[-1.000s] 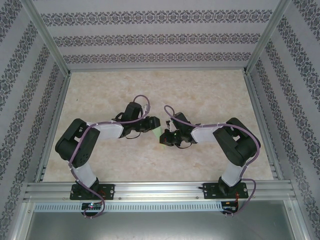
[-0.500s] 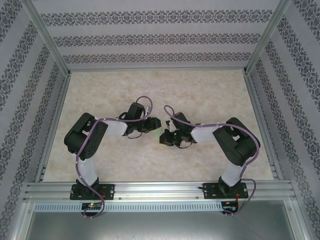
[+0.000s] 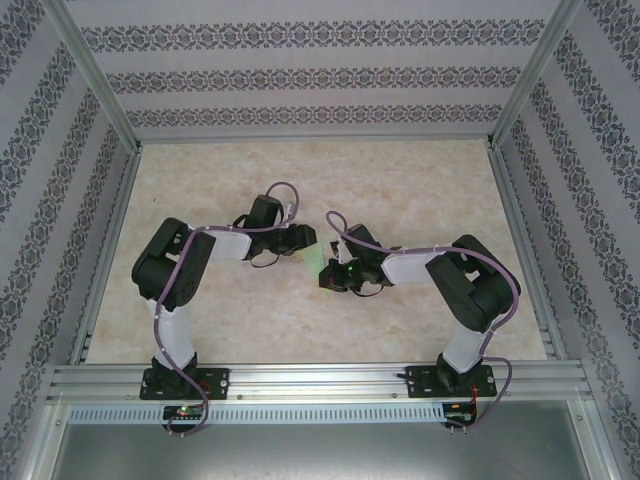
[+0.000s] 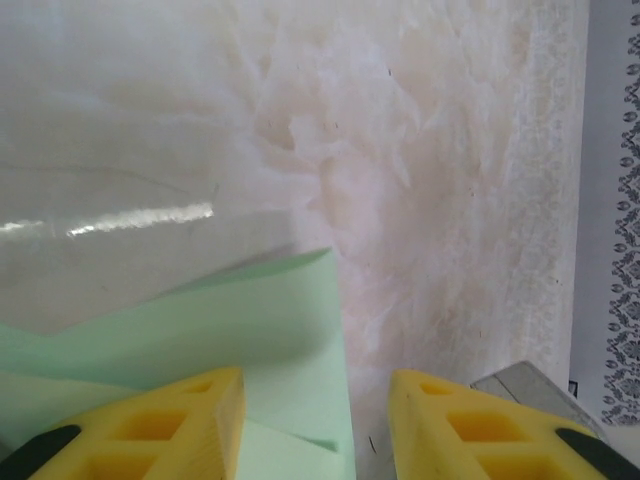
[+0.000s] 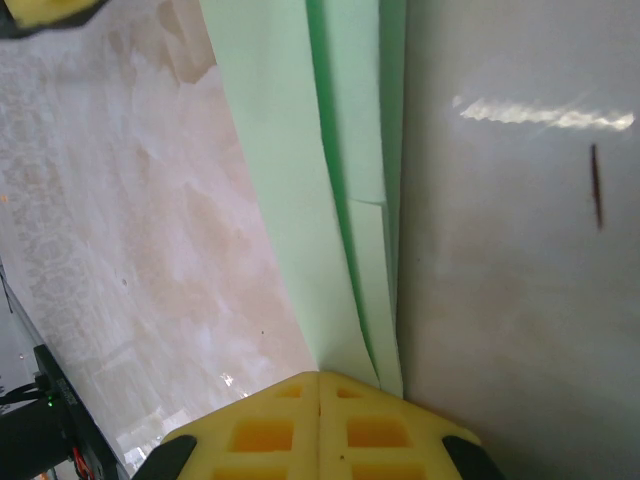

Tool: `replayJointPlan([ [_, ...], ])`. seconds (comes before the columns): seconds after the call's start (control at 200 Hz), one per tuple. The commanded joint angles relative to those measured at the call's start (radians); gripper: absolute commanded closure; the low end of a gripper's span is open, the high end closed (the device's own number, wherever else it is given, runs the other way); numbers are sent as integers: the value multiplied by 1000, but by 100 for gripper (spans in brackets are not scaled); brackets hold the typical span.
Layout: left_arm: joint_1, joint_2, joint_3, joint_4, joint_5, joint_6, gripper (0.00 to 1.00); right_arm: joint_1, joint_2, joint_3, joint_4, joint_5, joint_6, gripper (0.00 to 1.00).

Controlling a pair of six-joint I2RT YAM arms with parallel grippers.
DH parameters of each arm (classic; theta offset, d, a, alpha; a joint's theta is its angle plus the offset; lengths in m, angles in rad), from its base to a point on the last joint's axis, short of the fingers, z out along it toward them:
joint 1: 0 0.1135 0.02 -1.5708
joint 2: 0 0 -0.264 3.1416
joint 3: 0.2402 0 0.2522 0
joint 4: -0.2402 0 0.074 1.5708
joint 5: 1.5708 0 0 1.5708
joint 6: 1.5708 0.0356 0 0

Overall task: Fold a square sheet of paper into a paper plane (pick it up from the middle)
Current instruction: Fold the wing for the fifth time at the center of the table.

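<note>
**Mint-green paper [image 3: 314,262] pinched mid-table**

Thin and sharply creased, it shows lengthwise folded layers over the middle of the glossy marbled table [image 3: 400,180]. The right gripper [image 5: 320,385] has its yellow fingers clamped together on one end. The left gripper [image 4: 315,378] stands apart, with the paper's edge between its fingers. The paper's full outline is hidden.

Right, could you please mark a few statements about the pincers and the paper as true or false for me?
1. The right pincer is shut on the green paper. True.
2. The left pincer is clamped fully shut. False: its yellow fingers stand apart, with the table showing between them.
3. The green paper lies as one flat, unfolded sheet. False: it shows folded layers and a crease.
4. The green paper sits between the two pincers, near the table's middle. True.
</note>
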Motion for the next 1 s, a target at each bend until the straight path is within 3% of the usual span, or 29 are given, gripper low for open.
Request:
replayJointPlan([
  [0.0, 67, 37, 50, -21, -51, 75, 56, 3, 49, -52, -189, 40, -25, 100],
  [0.32, 126, 30, 142, -89, -12, 101, 55, 1, 59, -40, -183, 37, -23, 100],
  [0.535, 122, -138, 89, -99, -23, 55, 55, 0, 67, -22, -175, 42, -13, 100],
  [0.769, 6, -286, -52, -114, -62, 27, 59, -1, 77, -16, -162, 48, -4, 100],
  [0.994, -62, -272, -161, -4, -81, -44, 61, 4, 90, -12, -154, 53, 7, 100],
])
